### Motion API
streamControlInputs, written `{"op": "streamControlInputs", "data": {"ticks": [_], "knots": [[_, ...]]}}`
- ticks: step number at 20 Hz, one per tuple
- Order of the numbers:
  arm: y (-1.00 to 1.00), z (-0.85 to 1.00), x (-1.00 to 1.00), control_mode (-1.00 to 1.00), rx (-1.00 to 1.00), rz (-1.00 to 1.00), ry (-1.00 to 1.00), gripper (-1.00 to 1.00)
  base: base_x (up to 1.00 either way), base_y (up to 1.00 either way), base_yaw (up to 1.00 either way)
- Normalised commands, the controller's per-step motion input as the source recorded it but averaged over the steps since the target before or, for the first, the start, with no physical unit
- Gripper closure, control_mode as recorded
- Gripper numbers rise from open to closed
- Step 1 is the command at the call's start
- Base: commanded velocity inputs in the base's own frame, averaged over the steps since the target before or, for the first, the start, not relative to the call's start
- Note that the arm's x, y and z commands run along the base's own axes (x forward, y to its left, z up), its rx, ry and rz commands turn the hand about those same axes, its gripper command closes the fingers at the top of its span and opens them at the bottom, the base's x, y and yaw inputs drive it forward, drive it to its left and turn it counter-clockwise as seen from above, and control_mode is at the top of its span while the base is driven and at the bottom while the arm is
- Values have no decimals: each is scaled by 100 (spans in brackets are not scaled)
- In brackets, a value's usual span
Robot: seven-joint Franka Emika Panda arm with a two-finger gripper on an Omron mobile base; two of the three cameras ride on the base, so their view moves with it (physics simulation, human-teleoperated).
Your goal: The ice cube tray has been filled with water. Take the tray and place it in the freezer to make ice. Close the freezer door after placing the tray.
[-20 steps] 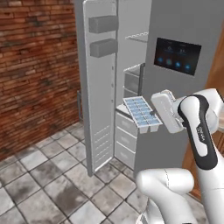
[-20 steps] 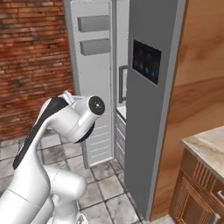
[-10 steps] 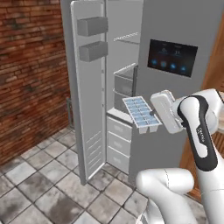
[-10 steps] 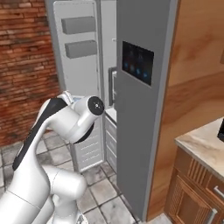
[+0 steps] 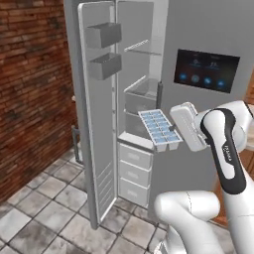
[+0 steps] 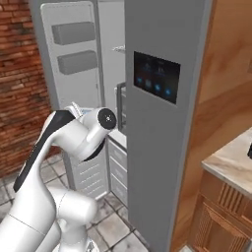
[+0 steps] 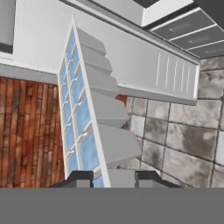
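Right now my gripper (image 5: 173,133) is pinched nearly shut on the near end of the ice cube tray (image 5: 159,129), a thin white plastic rectangle, kept level so the pale blue water (image 5: 158,126) stays in its two rows of square cells. Beyond it the freezer (image 5: 144,99) stands open, smooth grey steel with flat shelves and pale drawers, its freezer door (image 5: 96,104) swung far left, leaving the way in clear.

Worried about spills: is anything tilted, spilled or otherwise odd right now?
Nothing spilled. The ice cube tray, held by the gripper at one end, sits roughly level before the freezer, whose freezer door stands open.
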Motion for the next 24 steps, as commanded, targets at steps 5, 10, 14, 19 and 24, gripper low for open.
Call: {"op": "streamControlInputs", "data": {"ticks": [5,10,14,19,24], "knots": [[0,0,0,100,0,0,0,100,44,39,-31],[0,0,0,100,0,0,0,100,36,35,-29],[0,0,0,100,0,0,0,100,33,19,-28],[0,0,0,100,0,0,0,100,35,33,-28],[0,0,0,100,0,0,0,100,34,49,-27]]}}
